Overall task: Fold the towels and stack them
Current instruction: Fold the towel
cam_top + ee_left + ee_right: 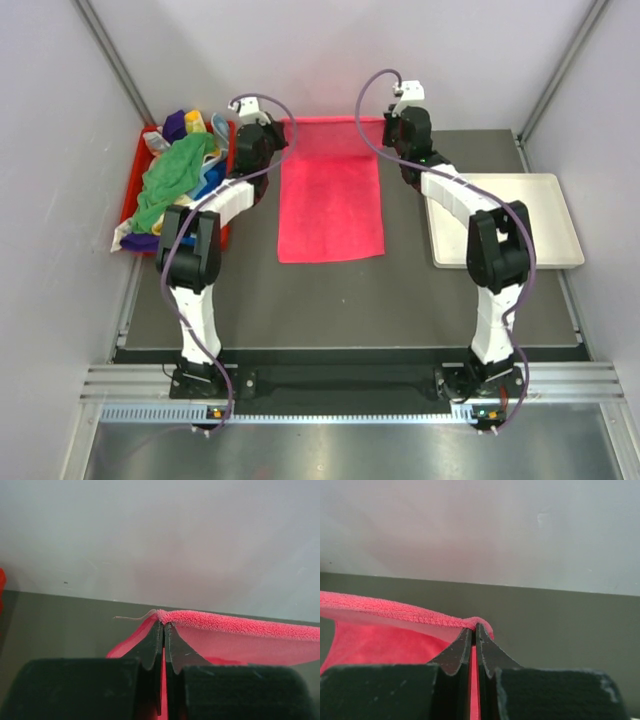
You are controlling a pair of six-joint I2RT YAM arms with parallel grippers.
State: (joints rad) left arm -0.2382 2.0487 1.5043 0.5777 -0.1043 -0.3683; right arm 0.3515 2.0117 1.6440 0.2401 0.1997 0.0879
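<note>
Corners: we are pinching both far corners of the bright pink towel [330,200], left gripper [163,629] and right gripper [474,631] each clamped on one.

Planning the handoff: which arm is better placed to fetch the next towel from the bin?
Left, probably: the left gripper, shut on the pink towel, is beside the bin; the right gripper is farther.

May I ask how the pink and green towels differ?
The pink towel is held partly up off the table; the green towel sits crumpled in the red bin. The left gripper and right gripper pinch the pink towel's far corners; the green towel is unheld. Both are solid-coloured cloths.
</note>
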